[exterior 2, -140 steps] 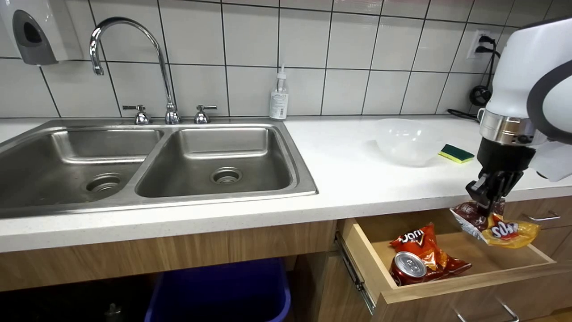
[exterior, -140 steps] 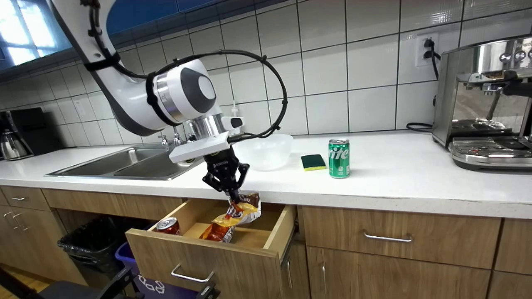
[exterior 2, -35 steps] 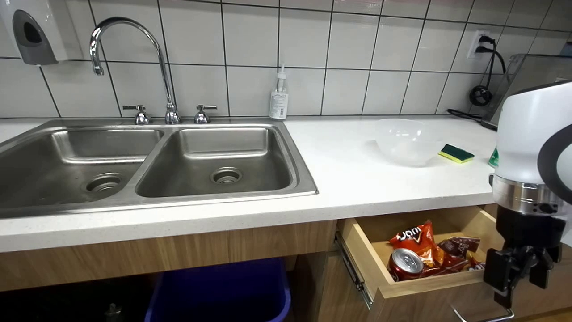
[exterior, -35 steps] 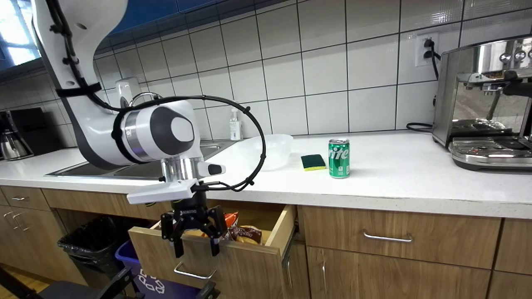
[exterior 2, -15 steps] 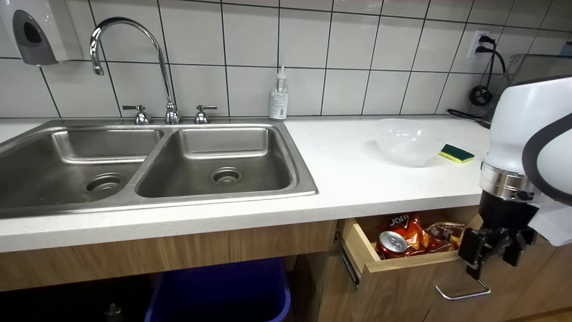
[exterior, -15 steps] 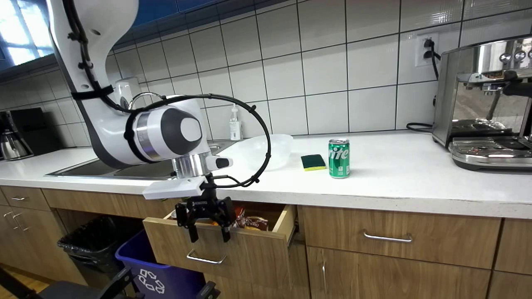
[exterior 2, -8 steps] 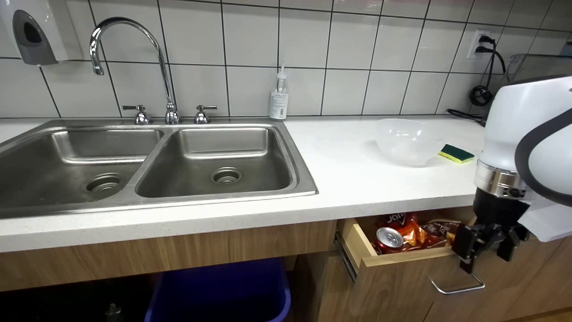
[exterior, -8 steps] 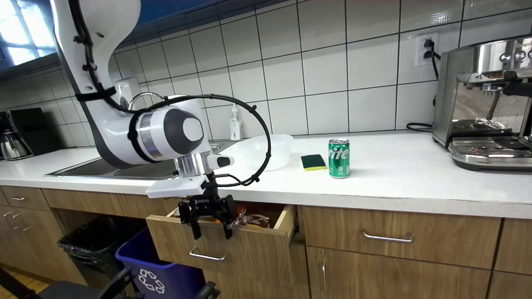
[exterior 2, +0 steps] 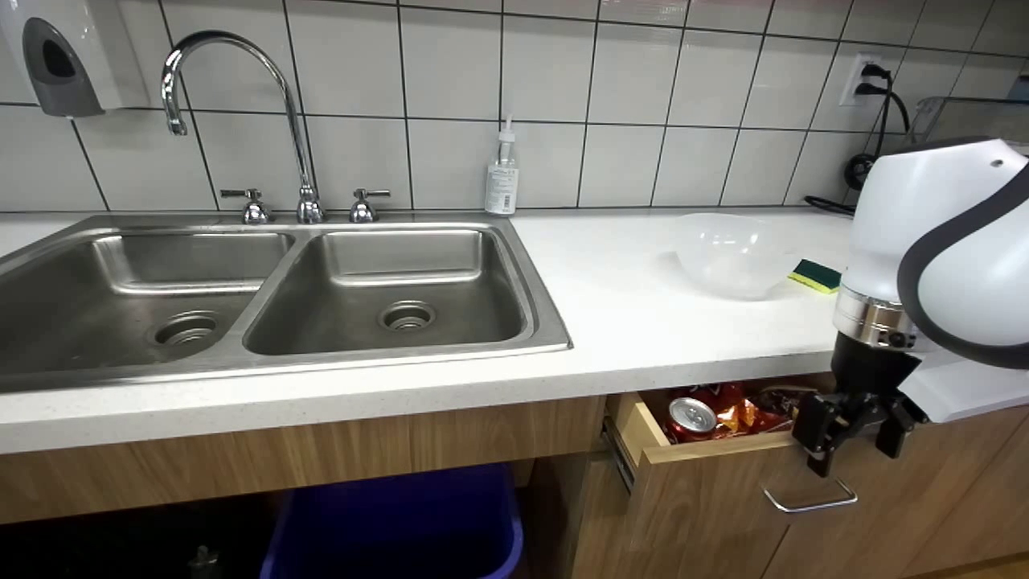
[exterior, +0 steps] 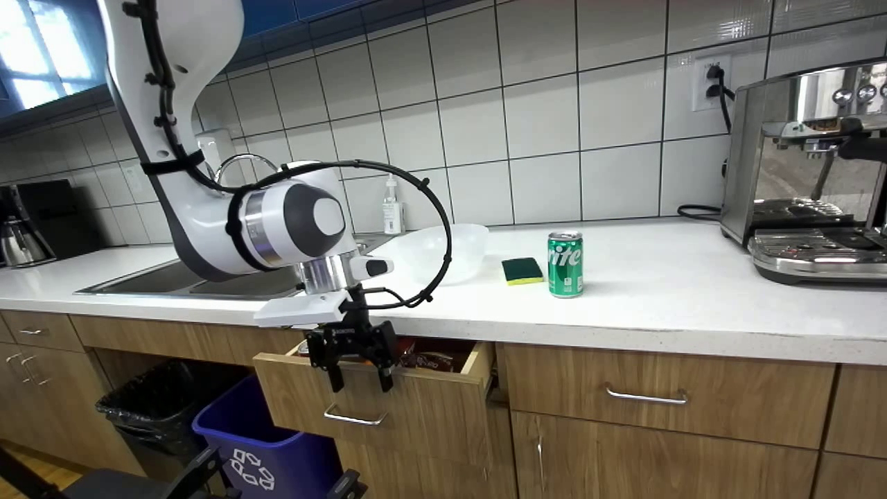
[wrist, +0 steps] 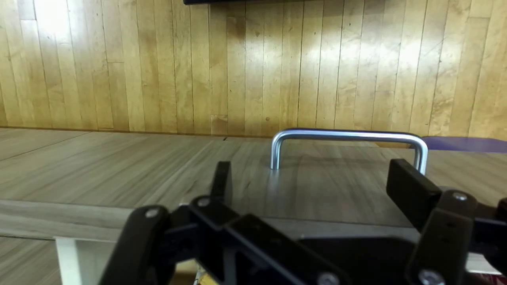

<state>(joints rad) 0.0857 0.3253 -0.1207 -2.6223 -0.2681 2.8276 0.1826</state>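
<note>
Above the handle (exterior: 355, 420) of a partly open drawer (exterior: 443, 423), a gripper (exterior: 361, 383) is held with its fingers (wrist: 412, 194) spread

At the far left of the counter (exterior: 658, 277), in an exterior view, a dark coffee maker (exterior: 59, 215) is seen, followed by a double sink (exterior: 239, 283) that is partly hidden by the white arm (exterior: 194, 208). Lower down, a black-lined bin (exterior: 142, 409) and a blue bin (exterior: 298, 464) marked with a recycling sign (exterior: 251, 470) are placed side by side. Next, beneath the counter edge, the drawer is found; inside it a red can (exterior 2: 691, 418) is set at the left, just beside a shiny orange-red bag (exterior 2: 730, 408), and a brown packet (exterior 2: 780, 400) is seen farther right, partly covered by the gripper. The two fingers are parted widely in front of the drawer's outer face, just above the handle and apart from it in both exterior views. From the wrist, the handle is framed mostly between them; whether the drawer's front is touched cannot be told. Farther right, on the counter, a translucent bowl (exterior: 466, 251) is placed, then a green-and-yellow sponge (exterior: 522, 271) and, just beside it, an upright green can (exterior: 565, 265). At the far right, a steel espresso machine (exterior: 818, 173) is placed, partly out of view.
</note>
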